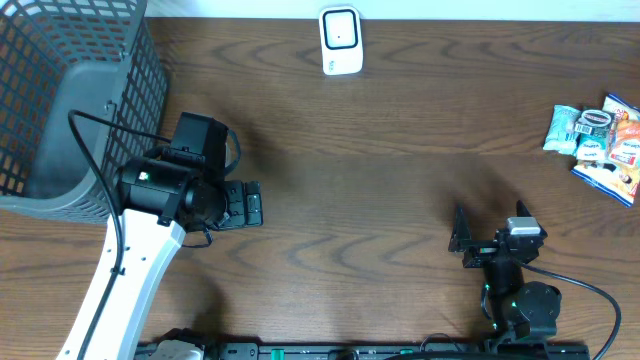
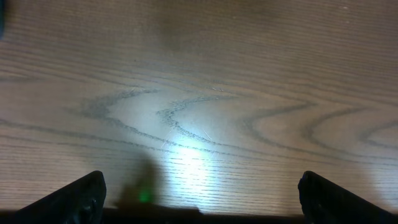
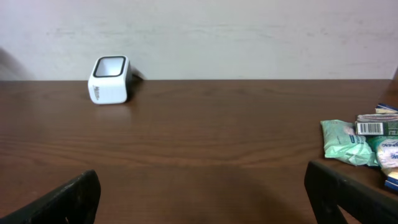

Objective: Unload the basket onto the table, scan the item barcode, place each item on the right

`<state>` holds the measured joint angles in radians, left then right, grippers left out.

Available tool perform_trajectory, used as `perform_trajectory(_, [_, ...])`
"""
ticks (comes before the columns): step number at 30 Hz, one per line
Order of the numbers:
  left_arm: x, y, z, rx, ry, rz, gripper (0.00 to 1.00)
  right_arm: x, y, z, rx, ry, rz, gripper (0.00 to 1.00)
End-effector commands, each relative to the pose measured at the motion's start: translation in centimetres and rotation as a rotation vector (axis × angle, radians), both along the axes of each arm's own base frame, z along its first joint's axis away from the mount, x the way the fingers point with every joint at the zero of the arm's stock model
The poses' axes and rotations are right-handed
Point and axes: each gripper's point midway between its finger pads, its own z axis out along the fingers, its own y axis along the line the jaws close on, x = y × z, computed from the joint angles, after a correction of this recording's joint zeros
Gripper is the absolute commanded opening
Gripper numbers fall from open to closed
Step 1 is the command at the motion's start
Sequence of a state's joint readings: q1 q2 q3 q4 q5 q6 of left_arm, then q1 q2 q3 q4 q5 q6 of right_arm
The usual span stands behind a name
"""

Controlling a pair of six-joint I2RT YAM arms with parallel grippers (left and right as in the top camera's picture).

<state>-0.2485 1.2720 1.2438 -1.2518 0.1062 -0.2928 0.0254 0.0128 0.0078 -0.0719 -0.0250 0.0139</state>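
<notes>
The items are several snack packets (image 1: 595, 140) in a pile at the table's right edge. In the right wrist view the packets (image 3: 357, 143) show at the right, one with a barcode label facing up. The white barcode scanner (image 1: 340, 40) stands at the far middle of the table and appears as a scanner (image 3: 109, 79) at the far left of the right wrist view. My left gripper (image 1: 250, 204) hovers open over bare wood beside the basket; the left wrist view shows its gripper (image 2: 201, 199) empty. My right gripper (image 1: 465, 240) hovers open near the front edge, and the right wrist view shows the gripper (image 3: 202, 193) holding nothing.
A grey mesh basket (image 1: 60, 100) fills the far left corner, just behind the left arm. A cable loops from the left arm over the basket's side. A pale wall runs behind the table's far edge.
</notes>
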Motion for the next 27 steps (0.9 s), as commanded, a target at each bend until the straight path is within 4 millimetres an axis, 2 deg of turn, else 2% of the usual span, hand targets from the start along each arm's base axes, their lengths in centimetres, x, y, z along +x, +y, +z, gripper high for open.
perform_trajectory(1, [-0.05, -0.06, -0.02, -0.009, 0.006, 0.01, 0.98, -0.03, -0.25, -0.11, -0.018, 0.001, -0.016, 0.99])
perform_trajectory(27, [-0.05, -0.06, -0.02, -0.009, 0.006, 0.01, 0.98, -0.03, -0.33, -0.14, 0.0, 0.003, -0.019, 0.99])
